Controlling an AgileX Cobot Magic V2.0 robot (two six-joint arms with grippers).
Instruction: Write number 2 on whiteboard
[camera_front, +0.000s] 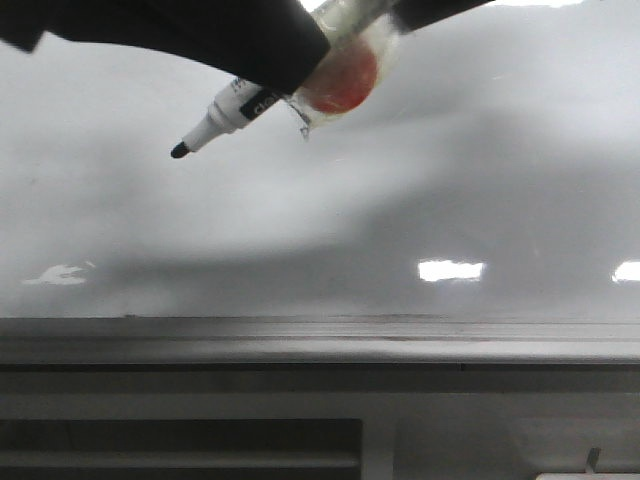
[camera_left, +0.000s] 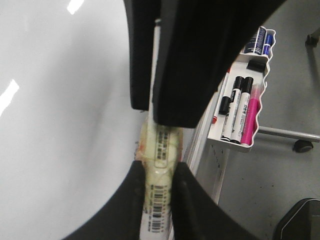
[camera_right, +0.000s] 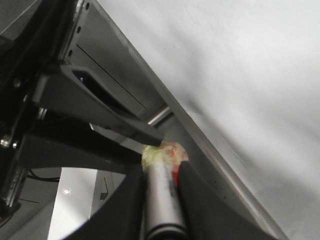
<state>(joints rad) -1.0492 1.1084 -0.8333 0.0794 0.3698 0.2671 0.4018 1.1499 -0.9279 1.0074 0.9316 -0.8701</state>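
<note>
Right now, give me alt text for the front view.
A black hand holds a white marker, black tip bare, over a blank glossy whiteboard. Taped red padding wraps the marker; a grey ledge runs below.

The whiteboard (camera_front: 330, 200) is pale grey-white with bright glare patches. The marker (camera_front: 215, 122) is white with a black tip and black lettering, a barcode on its barrel, wrapped in yellowish clear tape over a red patch. The gripper (camera_left: 159, 197) is black. The ledge (camera_front: 320, 345) is grey.
</note>
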